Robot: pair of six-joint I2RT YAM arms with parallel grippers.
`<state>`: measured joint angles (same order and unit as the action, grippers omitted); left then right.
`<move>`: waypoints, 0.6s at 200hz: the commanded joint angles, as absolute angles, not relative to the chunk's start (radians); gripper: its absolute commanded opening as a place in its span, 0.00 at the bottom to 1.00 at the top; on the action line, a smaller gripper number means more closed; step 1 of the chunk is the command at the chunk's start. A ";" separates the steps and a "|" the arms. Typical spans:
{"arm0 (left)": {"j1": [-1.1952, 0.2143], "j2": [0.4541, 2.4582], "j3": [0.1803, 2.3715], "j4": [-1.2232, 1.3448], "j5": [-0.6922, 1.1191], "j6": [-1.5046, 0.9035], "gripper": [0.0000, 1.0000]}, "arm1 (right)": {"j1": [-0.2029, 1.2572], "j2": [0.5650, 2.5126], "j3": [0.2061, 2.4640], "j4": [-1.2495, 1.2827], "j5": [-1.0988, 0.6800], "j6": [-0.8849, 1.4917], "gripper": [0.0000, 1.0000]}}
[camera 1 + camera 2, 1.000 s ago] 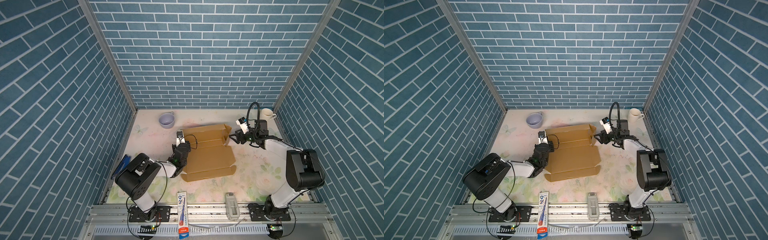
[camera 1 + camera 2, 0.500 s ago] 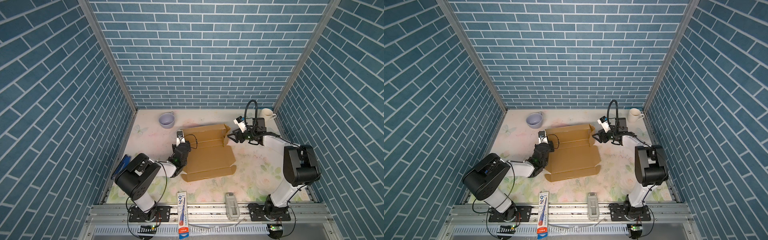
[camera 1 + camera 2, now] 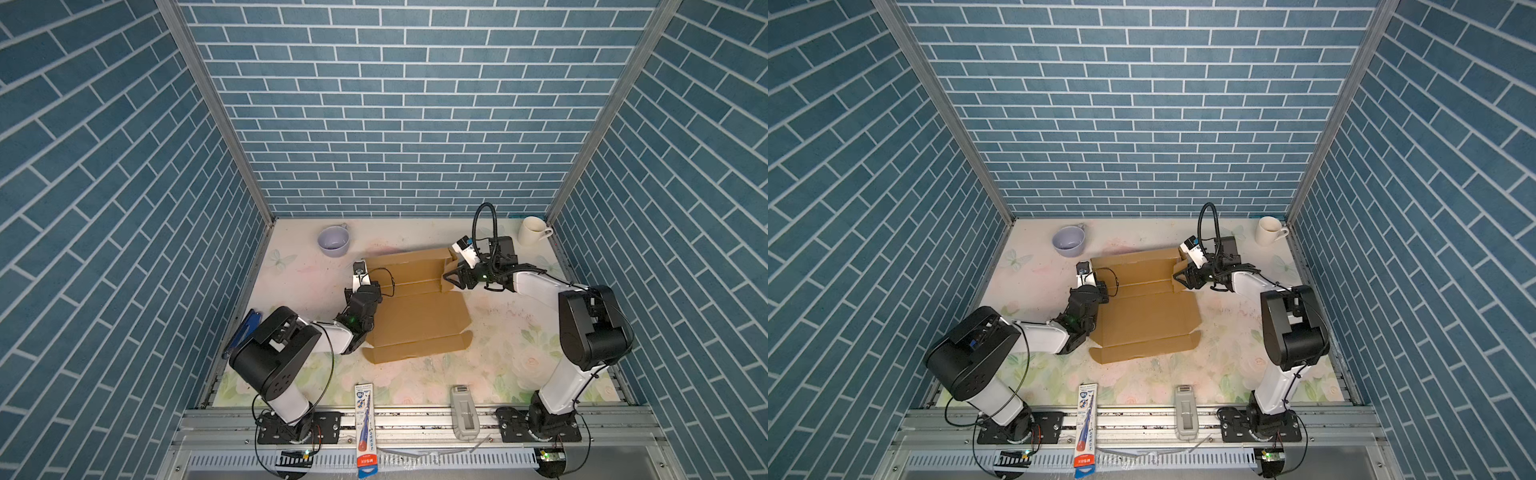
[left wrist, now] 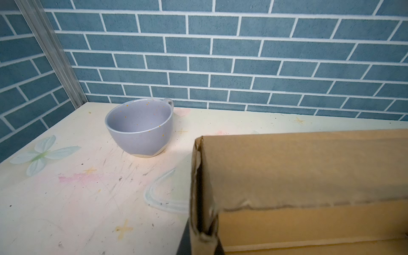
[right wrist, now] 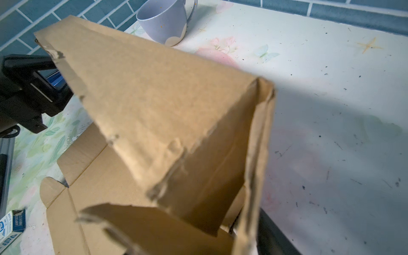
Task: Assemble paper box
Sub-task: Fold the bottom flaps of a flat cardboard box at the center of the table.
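In both top views the paper box lies half-folded on the counter between the pincers, with the left pincer clamped tight on the end flap before it and the right pincer parted around the opposite flap. The left wrist view shows the box with its flap edge nipped between dark fingers. In the right wrist view the box has its flap edge just beside one finger, not visibly squeezed.

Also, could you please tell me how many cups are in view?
2. A lavender cup stands by the back wall, beyond the left end of the paper box; a cream mug stands in the back right corner. None seems hidden.
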<state>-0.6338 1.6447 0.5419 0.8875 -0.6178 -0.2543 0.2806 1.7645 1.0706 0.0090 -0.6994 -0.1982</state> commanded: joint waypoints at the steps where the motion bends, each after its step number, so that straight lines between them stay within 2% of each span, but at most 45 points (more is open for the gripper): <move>1: -0.641 1.650 0.548 0.847 -0.585 -0.270 0.00 | 0.297 1.780 1.100 0.054 -0.651 -0.194 0.60; 54: -0.641 1.662 0.551 0.847 -0.563 -0.282 0.00 | 0.330 1.773 1.089 0.092 -0.559 -0.156 0.49; 120: -0.662 1.664 0.544 0.843 -0.553 -0.314 0.00 | 0.365 1.750 1.033 0.215 -0.327 0.011 0.34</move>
<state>-0.6426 1.6485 0.5457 0.8875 -0.6025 -0.2832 0.3523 1.7645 1.0653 0.1375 -0.4393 -0.0704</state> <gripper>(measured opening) 0.091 0.352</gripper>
